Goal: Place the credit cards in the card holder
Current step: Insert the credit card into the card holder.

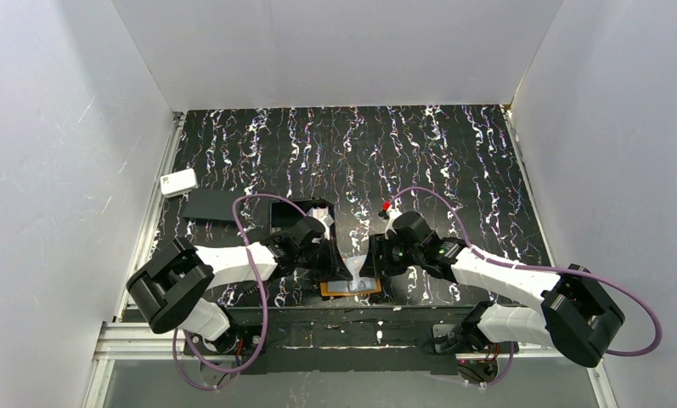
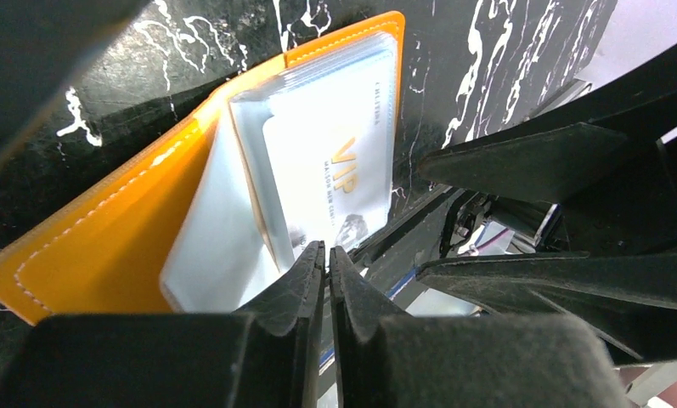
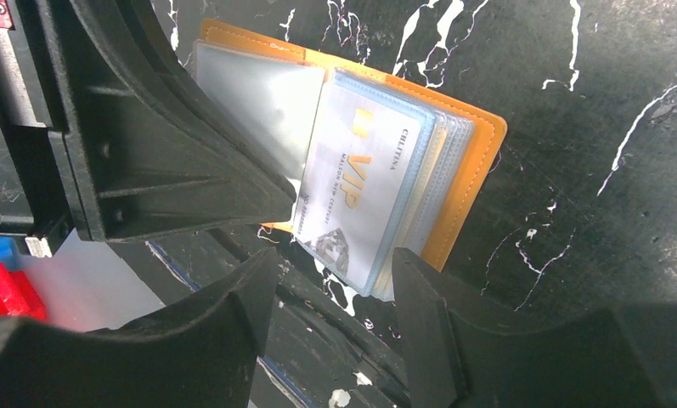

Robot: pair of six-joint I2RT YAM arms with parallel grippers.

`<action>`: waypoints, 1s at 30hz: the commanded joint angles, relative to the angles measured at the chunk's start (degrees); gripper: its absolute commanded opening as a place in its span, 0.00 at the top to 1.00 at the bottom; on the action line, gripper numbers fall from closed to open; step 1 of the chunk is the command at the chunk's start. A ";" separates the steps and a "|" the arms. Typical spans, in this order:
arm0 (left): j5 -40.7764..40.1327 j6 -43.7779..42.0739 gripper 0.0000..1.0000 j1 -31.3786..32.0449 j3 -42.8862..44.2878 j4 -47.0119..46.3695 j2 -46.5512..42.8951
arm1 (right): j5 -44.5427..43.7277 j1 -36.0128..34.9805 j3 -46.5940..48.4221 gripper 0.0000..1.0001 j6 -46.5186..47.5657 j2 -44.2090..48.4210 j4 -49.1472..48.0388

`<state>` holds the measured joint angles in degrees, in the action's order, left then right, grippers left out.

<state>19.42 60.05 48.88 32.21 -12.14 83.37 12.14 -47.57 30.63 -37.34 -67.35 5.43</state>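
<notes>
Card holder: we see the card holder [image 1: 352,289] lying open on the black marbled surface [image 1: 454,153], close to its near edge and between the two grippers; the orange cover faces down and the pockets face up
Pockets: in the right wrist view the clear sleeves [image 3: 432,170] fan out in a small stack over one half of the cover, and a single see-through sleeve stands raised off the other half
Credit card: we find one pale credit card [image 3: 360,183] with gold VIP lettering inside the topmost sleeve of the stack; we cannot tell whether the sleeves beneath it carry cards
Left gripper: the left gripper [image 2: 328,255] has its fingers pressed almost together, with only a hairline gap between them; its tips touch the near edge of the sleeves just beside the card, and we cannot tell whether they pinch a sleeve
Right gripper: the right gripper [image 3: 335,265] stands wide, with one finger on either side of the near corner of the sleeve stack; it grasps nothing
Arms: from above we see both arms angle inward, so that the grippers nearly meet over the holder
Elsewhere: a black open tray [image 1: 296,212] sits just behind the left gripper, a flat black rectangle [image 1: 211,206] lies to its left, and a white rounded box [image 1: 178,182] rests by the left wall
</notes>
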 commanded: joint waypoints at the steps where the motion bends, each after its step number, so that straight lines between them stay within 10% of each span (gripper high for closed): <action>1: -0.28 -1.00 0.95 0.26 0.73 1.07 0.97 | 0.34 0.20 0.19 0.39 -0.02 0.07 -2.27; 30: -0.72 -1.01 0.97 0.25 -0.75 0.01 5.49 | 7.67 0.22 -0.75 0.49 -1.80 -3.20 -11.80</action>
<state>18.28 59.13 48.88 32.21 -15.00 88.55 16.86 -47.57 30.11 -39.00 -70.24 -1.50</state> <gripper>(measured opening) 0.024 0.517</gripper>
